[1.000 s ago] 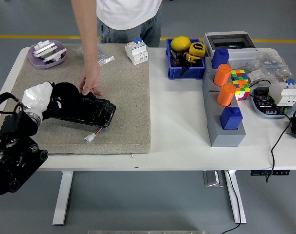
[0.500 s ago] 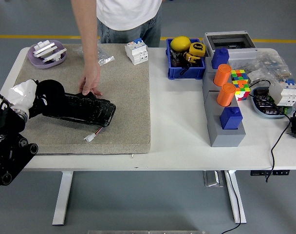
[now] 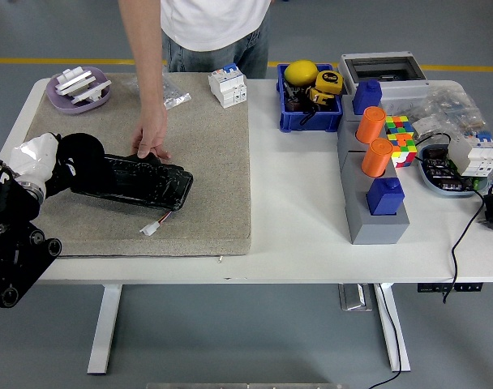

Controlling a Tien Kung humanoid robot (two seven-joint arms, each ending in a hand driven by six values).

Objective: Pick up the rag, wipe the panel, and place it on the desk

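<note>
The glossy black rectangular panel (image 3: 141, 181) lies on the beige felt mat (image 3: 206, 154) near the bench's (image 3: 295, 243) left front corner, steadied by a person's hand (image 3: 152, 138). A hard wipe could shove it sideways. The left hand (image 3: 80, 158), at the panel's left end, clutches the black rag (image 3: 37, 156).

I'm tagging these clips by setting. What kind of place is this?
Probably an industrial lab or workshop: a white table on a grey floor with a yellow line, circuit breakers, a grey electrical enclosure, and a blue bin holding a tape measure.
</note>
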